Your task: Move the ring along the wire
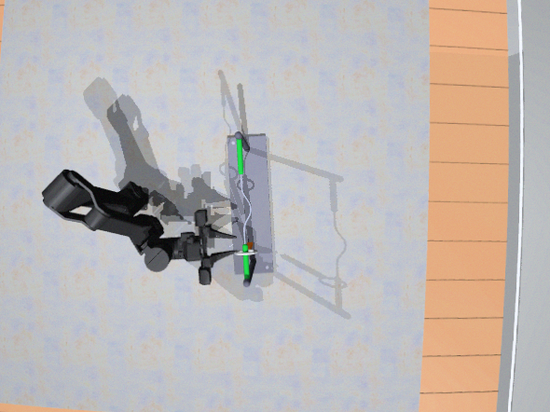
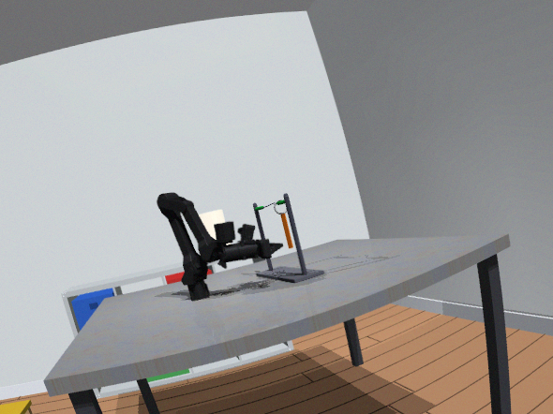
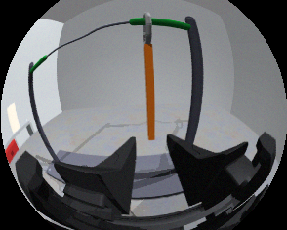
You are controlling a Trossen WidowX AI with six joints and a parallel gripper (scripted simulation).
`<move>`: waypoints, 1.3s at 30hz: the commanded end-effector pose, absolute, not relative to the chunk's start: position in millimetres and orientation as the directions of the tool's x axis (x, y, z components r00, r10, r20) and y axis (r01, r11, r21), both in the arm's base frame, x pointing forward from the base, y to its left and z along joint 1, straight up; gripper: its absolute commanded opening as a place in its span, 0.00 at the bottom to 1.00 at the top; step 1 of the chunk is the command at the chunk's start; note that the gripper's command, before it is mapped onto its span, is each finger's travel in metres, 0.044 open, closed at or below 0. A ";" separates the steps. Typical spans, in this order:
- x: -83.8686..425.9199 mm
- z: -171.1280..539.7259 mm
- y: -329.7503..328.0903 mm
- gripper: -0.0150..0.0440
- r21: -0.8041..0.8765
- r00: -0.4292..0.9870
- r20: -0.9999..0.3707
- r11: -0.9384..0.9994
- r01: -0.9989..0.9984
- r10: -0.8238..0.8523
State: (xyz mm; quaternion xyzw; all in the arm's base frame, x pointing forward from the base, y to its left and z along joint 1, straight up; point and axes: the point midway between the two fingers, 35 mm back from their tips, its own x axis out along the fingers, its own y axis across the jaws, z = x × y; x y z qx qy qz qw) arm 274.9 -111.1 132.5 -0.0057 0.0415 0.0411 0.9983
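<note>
The ring hangs around the near green part, beside the near post. Its orange handle hangs down from it. My gripper is partly open, with nothing between the fingers. It points level at the stand, just short of the handle. In the wrist view the handle's lower end shows between and slightly above the fingertips. The far green part carries nothing.
The thin grey wire bends between the green parts, above the gripper's height. The far post stands at the other end of the flat base. The base lies on the table.
</note>
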 end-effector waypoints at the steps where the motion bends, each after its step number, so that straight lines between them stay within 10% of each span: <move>1: 281.4 135.6 -113.2 0.53 -0.014 0.994 -0.076 0.997 -0.079 0.077; 39: 339.4 131.9 -109.0 0.53 -0.013 0.995 -0.070 0.997 -0.078 0.077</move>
